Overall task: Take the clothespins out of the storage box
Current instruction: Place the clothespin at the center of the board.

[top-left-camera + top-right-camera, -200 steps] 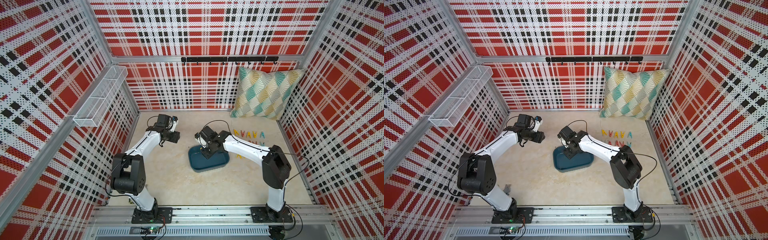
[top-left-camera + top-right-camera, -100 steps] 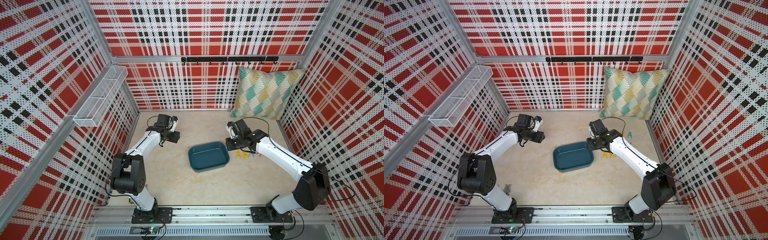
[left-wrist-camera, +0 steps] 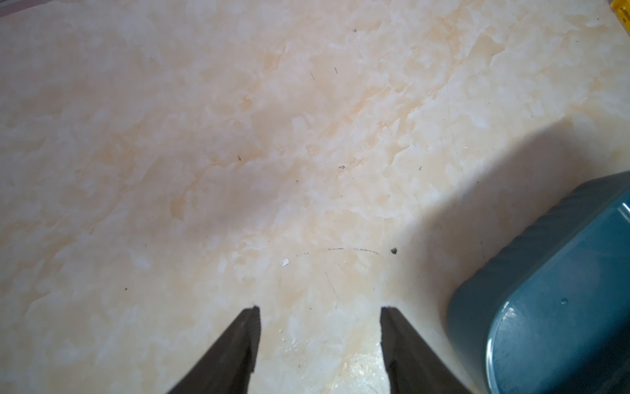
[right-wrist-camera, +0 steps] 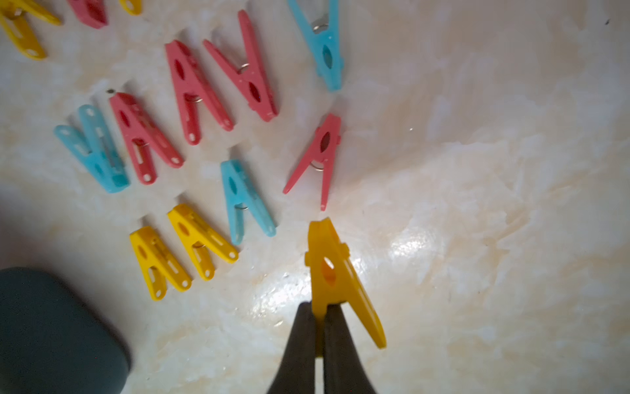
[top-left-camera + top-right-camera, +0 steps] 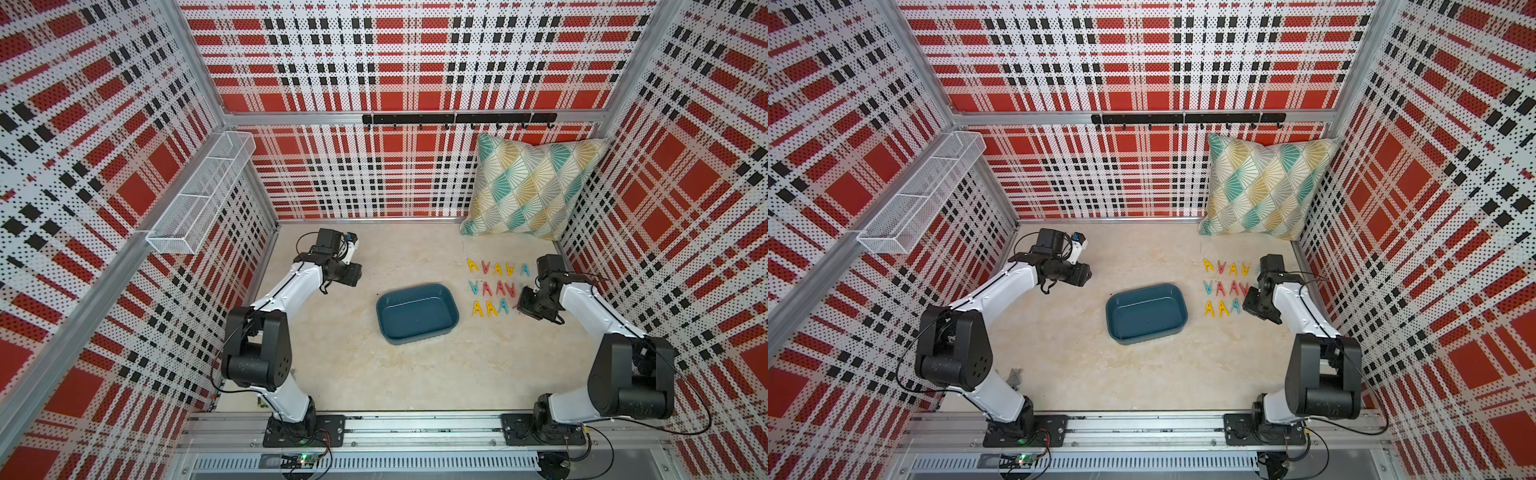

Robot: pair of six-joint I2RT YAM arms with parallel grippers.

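Red, white and black checked walls (image 5: 374,62) with many little holes stand around a pale, marble-look worktop (image 5: 353,365). A black rail of hooks (image 5: 457,119) runs along the back wall.

On the left wall hangs a long white wire mesh basket (image 5: 199,195). Below it, the left tool (image 3: 319,310) hangs over bare worktop. Its two dark fingers stand apart and hold nothing.

In the middle of the worktop sits the storage box (image 5: 415,316), a shallow dark teal plastic tray with round corners. Its smooth bottom shows in both top views.

Just to the right of the box lie the clothespins (image 5: 500,287), small A-shaped plastic pegs in yellow, pink-red and light blue. They lie flat on the worktop in three short rows, close together but out of the box.

At the right end of the rows is the right tool (image 4: 318,307). It is pinched tight on one leg of a yellow clothespin (image 4: 329,269), whose tip points at a pink-red peg. Whether this peg touches the worktop cannot be told.

In the back right corner leans a square cloth pillow (image 5: 532,187) with teal, yellow and grey fan shapes.
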